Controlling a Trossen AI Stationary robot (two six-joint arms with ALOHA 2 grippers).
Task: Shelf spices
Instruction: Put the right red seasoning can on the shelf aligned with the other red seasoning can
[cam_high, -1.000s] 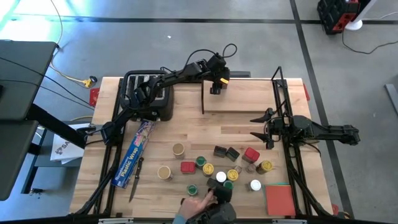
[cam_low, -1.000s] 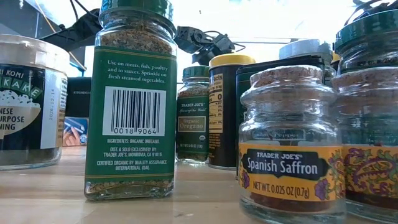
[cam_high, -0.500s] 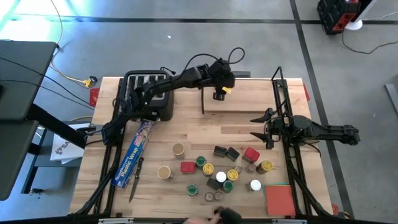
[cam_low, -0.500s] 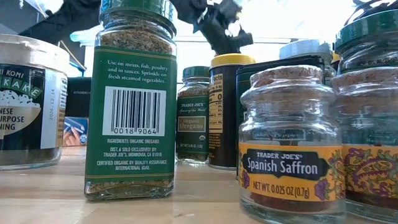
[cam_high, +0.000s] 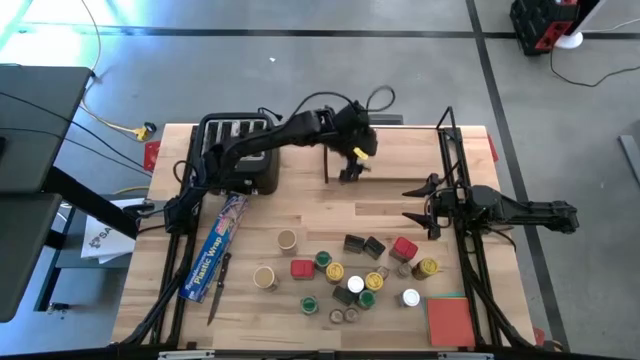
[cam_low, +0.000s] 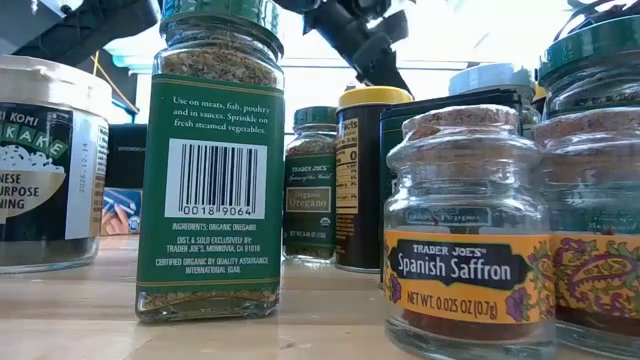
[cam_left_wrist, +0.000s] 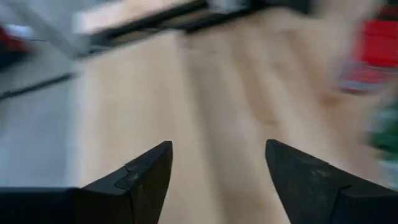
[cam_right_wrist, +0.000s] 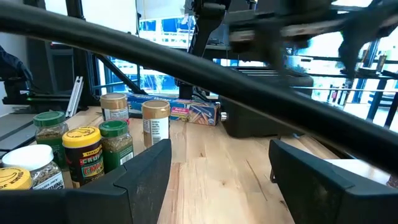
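The spices (cam_high: 355, 275) stand in a cluster on the table's near half: round jars with yellow, green, white and tan lids, a red tin, black boxes. They fill the low view (cam_low: 210, 170) and show in the right wrist view (cam_right_wrist: 81, 149). The shelf (cam_high: 390, 155), a light-wood board with black rod ends, stands at the far right. My left gripper (cam_high: 350, 172) (cam_left_wrist: 217, 162) hangs open over the shelf's left end, holding nothing. My right gripper (cam_high: 408, 203) (cam_right_wrist: 221, 162) waits open just near of the shelf, pointing toward the table's left.
A black toaster (cam_high: 240, 150) stands at the far left, under my left arm. The long blue wrap box (cam_high: 215, 250) and a dark utensil lie left of the spices. A red pad (cam_high: 448, 320) sits at the near right corner. A shelf rod (cam_right_wrist: 186, 68) crosses the right wrist view.
My left gripper has swung from beyond the shelf's far left corner toward the table's near edge and up, over the shelf's left end, staying open. A person's hand that was among the spices at the near edge has drawn back out of view.
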